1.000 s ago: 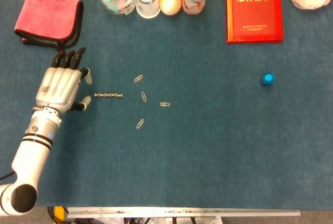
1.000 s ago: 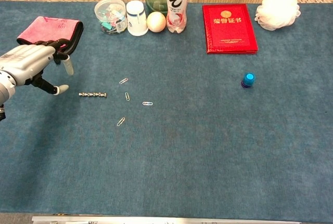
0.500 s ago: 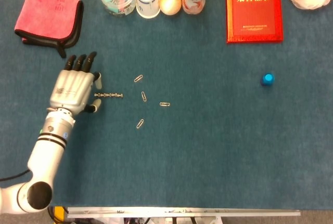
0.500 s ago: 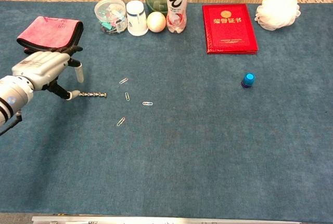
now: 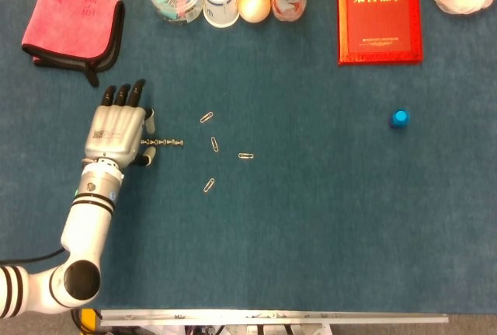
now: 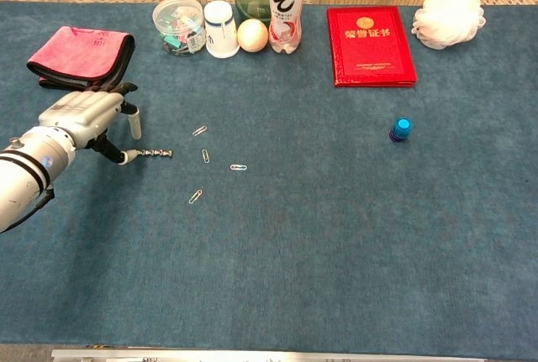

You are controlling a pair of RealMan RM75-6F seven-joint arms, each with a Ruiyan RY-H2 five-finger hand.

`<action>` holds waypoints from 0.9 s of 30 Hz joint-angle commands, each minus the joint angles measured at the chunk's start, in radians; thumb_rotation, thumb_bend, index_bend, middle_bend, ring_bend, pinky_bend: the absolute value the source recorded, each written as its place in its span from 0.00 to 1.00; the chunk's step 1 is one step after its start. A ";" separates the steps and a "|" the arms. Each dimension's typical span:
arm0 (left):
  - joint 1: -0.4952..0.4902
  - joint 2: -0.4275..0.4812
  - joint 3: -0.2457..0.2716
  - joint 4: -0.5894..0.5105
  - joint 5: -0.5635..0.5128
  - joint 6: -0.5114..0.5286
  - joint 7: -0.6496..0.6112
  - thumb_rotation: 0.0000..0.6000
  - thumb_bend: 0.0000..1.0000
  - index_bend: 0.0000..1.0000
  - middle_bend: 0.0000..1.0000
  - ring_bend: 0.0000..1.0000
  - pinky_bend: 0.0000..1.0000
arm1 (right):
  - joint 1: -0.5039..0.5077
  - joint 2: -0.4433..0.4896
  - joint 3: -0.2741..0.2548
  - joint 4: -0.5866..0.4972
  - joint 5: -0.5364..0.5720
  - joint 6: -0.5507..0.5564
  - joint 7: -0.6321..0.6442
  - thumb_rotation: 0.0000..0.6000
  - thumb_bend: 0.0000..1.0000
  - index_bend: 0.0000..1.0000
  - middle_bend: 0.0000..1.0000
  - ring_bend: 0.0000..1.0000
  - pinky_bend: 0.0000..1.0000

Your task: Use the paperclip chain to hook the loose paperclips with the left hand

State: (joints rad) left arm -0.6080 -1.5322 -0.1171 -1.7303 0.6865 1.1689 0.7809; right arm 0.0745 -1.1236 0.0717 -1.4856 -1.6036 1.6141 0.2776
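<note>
Item 1. Short silver chain of linked metal paperclips [image 5: 162, 143]. It lies flat and straight on the blue felt-covered worktop [image 5: 326, 226], running away from the thumb side of the left hand. Its near end sits at the fingertips and its far end points toward the loose clips. Judged very light, limp at each link though each clip is stiff metal. It should drag and swing freely, and the felt may catch it. Best hold: a pinch on the end link nearest the hand, leaving the remaining length free to trail as a hook.

Item 2. White-and-black left hand [image 5: 116, 129]. It is palm-down at the chain's near end, fingers extended and slightly apart. In the chest view the thumb tip [image 6: 124, 158] meets or nearly meets the end link. The pictures do not settle whether a pinch has closed on it.

Item 3. Four loose silver wire paperclips, scattered beyond the chain's far end:
- one [image 5: 206, 117] ahead and toward the fingertip side
- one [image 5: 214, 144] almost in line with the chain
- one [image 5: 245, 155] farthest out
- one [image 5: 209, 185] toward the wrist side

All four are thin, light and flat on the felt, so they are likely to skid rather than catch. Their narrow loops leave little room for hooking.

Item 4. Right hand: not visible in either view.
</note>
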 commanded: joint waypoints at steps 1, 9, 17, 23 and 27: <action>-0.006 -0.011 -0.002 0.008 -0.019 0.009 0.004 1.00 0.28 0.44 0.00 0.00 0.00 | 0.000 0.000 0.000 0.000 0.000 0.000 0.000 1.00 0.87 0.39 0.41 0.37 0.55; -0.014 -0.029 -0.006 0.003 -0.054 0.015 -0.013 1.00 0.28 0.45 0.00 0.00 0.00 | 0.000 0.001 0.000 0.000 0.000 -0.003 0.001 1.00 0.87 0.39 0.41 0.37 0.55; -0.030 -0.061 -0.002 0.038 -0.082 0.011 -0.008 1.00 0.28 0.45 0.00 0.00 0.00 | -0.001 0.003 0.001 0.000 0.000 -0.001 0.006 1.00 0.87 0.39 0.41 0.37 0.55; -0.041 -0.083 0.000 0.078 -0.101 0.003 -0.006 1.00 0.28 0.46 0.00 0.00 0.00 | -0.002 0.005 0.003 0.000 0.003 0.001 0.011 1.00 0.87 0.39 0.41 0.37 0.55; -0.046 -0.091 -0.001 0.097 -0.112 0.000 -0.005 1.00 0.28 0.47 0.00 0.00 0.00 | -0.003 0.005 0.003 0.000 0.003 0.001 0.011 1.00 0.87 0.39 0.41 0.37 0.55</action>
State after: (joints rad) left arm -0.6527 -1.6214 -0.1179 -1.6347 0.5763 1.1700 0.7755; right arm 0.0719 -1.1183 0.0744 -1.4854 -1.6008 1.6146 0.2887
